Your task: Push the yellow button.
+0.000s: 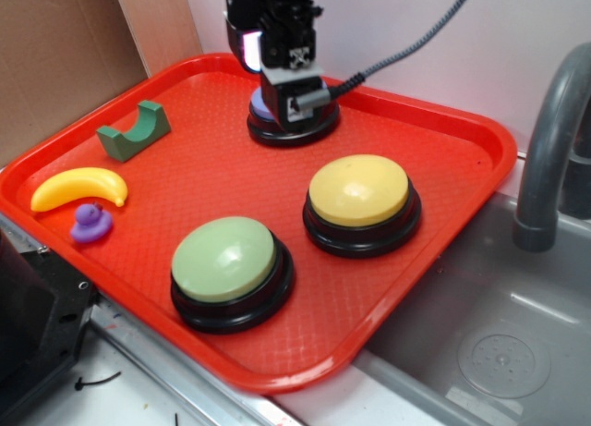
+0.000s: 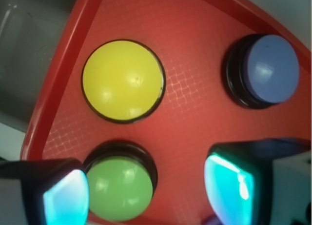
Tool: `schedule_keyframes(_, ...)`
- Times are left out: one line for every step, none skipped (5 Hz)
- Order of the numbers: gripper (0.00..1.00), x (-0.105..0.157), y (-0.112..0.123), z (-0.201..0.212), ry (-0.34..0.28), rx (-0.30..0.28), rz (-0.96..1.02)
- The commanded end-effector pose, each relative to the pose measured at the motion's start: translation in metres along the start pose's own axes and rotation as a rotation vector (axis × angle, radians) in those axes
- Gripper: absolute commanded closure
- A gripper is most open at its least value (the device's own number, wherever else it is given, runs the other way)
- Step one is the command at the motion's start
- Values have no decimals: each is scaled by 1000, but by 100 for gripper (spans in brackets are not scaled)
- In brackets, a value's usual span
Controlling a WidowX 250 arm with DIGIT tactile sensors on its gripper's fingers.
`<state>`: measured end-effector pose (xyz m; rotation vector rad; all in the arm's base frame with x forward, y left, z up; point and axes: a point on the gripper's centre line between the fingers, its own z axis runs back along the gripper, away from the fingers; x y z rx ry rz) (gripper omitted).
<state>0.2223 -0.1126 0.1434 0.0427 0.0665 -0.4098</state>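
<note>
Claw (image 2: 146,191) fingers stand spread apart in the wrist view, 1 pad (image 2: 66,198) at the lower left and the other at the lower right, both glowing teal, with nothing between them; it is released and holds nothing. In the exterior view the fingertips cannot be made out, since the black and grey body of the arm (image 1: 282,47) covers them, so whether it touches anything there cannot be told.

The arm comes down from the top edge, upright, over the far part of the red tray (image 1: 443,139), in front of the blue button (image 1: 291,121), most of which it hides. A braided cable (image 1: 406,42) runs from it up to the right.

The yellow button (image 1: 358,190) sits right of the tray's middle, apart from the arm, with the green button (image 1: 224,260) near and left of it. In the wrist view the yellow button lies at the upper left, clear of both pads, while the green button is partly cut off by the left pad and the bottom edge.

At the tray's left lie a green block (image 1: 134,132), a banana (image 1: 78,188) and a purple duck (image 1: 90,225). A grey sink (image 1: 480,343) and tap (image 1: 545,149) are at the right, the tap cut off by the edge.
</note>
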Motion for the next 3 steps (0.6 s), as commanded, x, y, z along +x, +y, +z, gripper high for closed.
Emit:
schedule_keyframes(0,-1,-5,28,-85,16,30)
schedule_keyframes(0,-7,-7,36,-96,34,45)
schedule_keyframes(0,-16,-4,39,-120,18,103)
